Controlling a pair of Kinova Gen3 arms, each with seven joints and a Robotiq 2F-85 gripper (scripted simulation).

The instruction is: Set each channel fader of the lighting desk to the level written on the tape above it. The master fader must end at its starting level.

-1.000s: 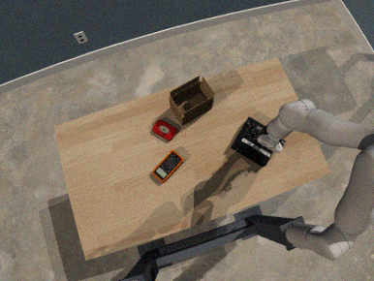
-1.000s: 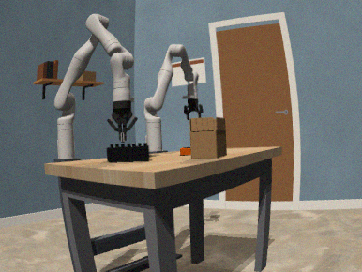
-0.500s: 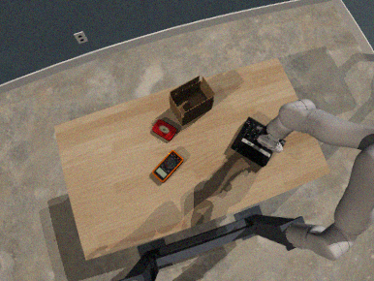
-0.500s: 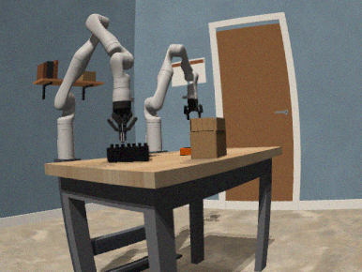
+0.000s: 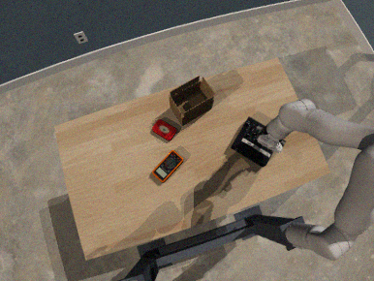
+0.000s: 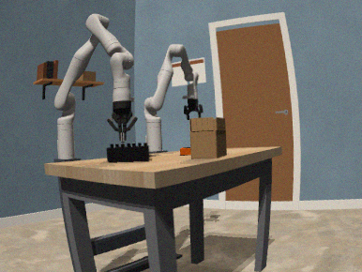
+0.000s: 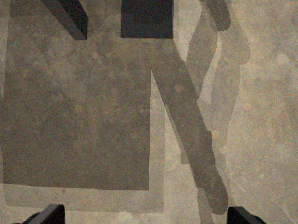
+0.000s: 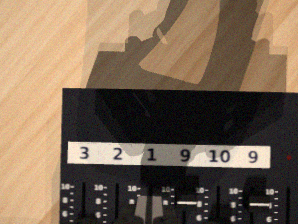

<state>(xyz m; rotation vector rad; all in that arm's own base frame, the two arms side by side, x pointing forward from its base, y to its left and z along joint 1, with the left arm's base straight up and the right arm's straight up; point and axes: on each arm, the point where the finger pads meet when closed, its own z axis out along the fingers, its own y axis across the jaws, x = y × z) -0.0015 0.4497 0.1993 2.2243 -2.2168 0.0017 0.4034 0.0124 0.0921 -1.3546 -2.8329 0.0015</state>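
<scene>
One lighting desk below right gripper, fingers open.

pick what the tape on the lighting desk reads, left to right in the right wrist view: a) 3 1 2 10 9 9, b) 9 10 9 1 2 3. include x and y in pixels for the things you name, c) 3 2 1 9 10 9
c: the white tape (image 8: 76,153) carries 3, 2, 1, 9, 10, 9 in that order across the black desk (image 8: 200,117).
</scene>
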